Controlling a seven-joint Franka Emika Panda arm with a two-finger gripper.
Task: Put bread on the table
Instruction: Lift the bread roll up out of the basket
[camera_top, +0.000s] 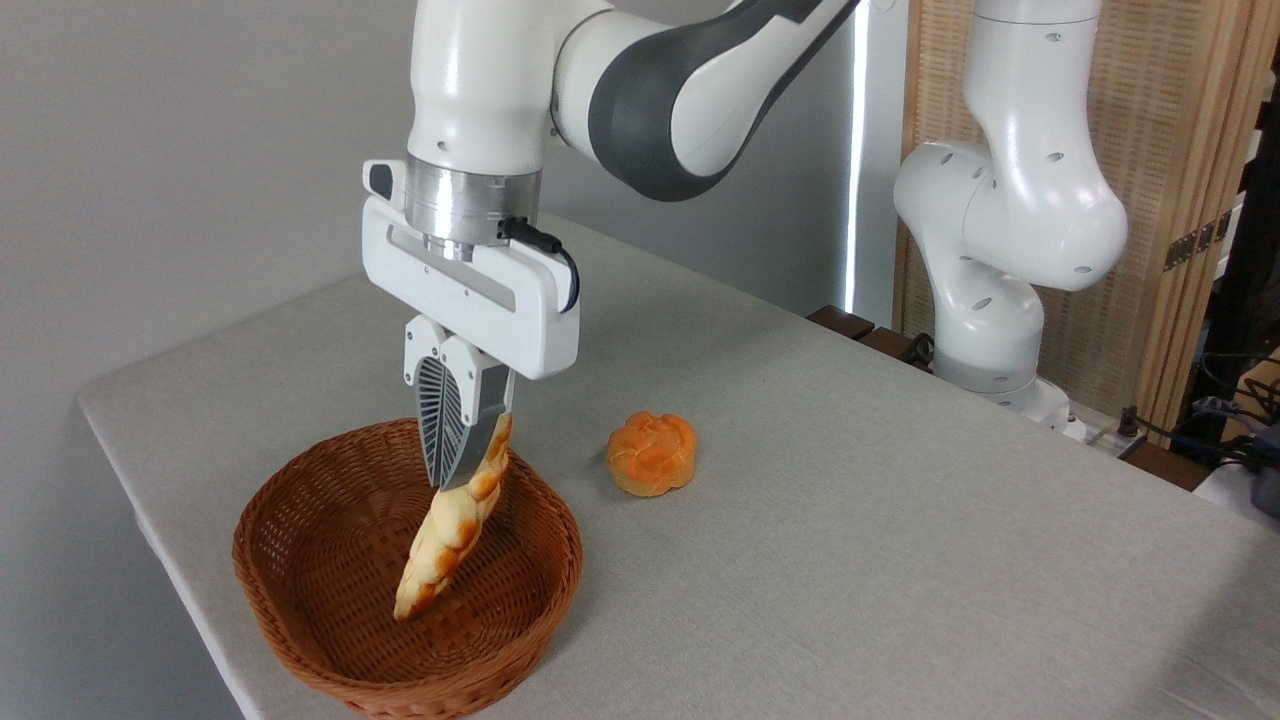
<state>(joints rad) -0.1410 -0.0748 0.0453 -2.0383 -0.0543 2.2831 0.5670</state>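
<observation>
the gripper (462, 455) has its jaws clamped on the upper end of the braided bread (452, 525), which hangs tilted over the wicker basket (300, 580), its lower tip down inside. an orange knotted bun (651, 454) sits on the grey cloth surface (850, 540) just beside. no readable writing shows.

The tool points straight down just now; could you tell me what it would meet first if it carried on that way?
Probably the basket floor: the tool, shut on the bread, hangs over it, and the loaf's lower tip would likely touch first.
</observation>
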